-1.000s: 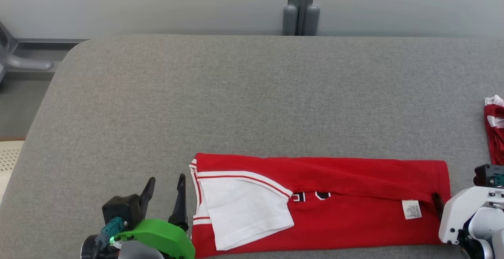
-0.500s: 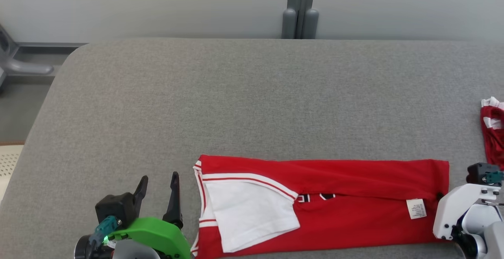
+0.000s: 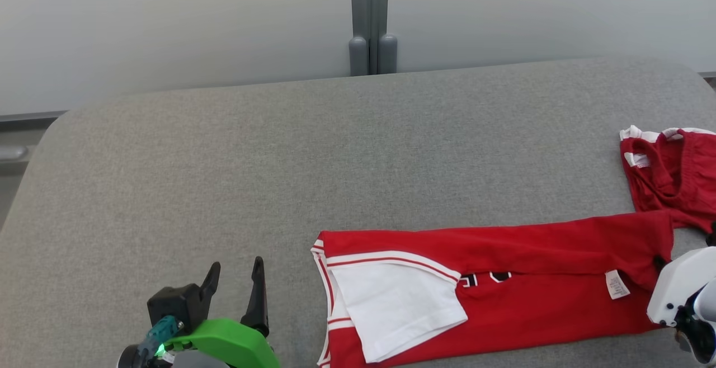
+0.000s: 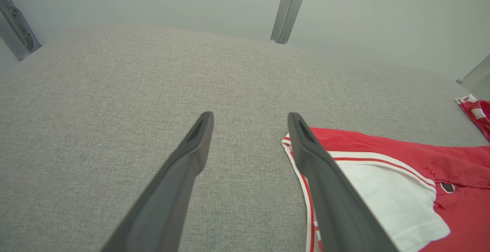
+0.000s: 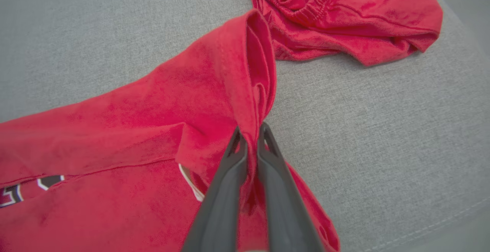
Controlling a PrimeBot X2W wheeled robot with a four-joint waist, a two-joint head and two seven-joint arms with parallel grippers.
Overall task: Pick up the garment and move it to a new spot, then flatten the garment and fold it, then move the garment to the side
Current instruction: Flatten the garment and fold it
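Note:
The garment [image 3: 520, 295] is a red shirt with a white sleeve and white-red trim, folded into a long strip near the front edge of the grey padded table [image 3: 279, 161]. My right gripper [image 3: 659, 260] is shut on its right end. The right wrist view shows the two fingers [image 5: 229, 175] pinching a raised ridge of the red cloth [image 5: 153, 129]. My left gripper [image 3: 235, 278] stands open with nothing in it, just left of the garment's collar end. In the left wrist view the left gripper [image 4: 249, 120] hangs over bare table, its right finger beside the garment [image 4: 386, 183].
A second, crumpled red piece with an elastic waistband [image 3: 671, 172] lies at the table's right, against the garment's far right corner [image 5: 344, 14]. The table's rounded right edge is close by. A grey post [image 3: 372, 21] stands against the wall behind.
My right gripper has shut on the garment's right end, and the cloth there has bunched up into a ridge. The head camera has turned right. The left gripper stays open.

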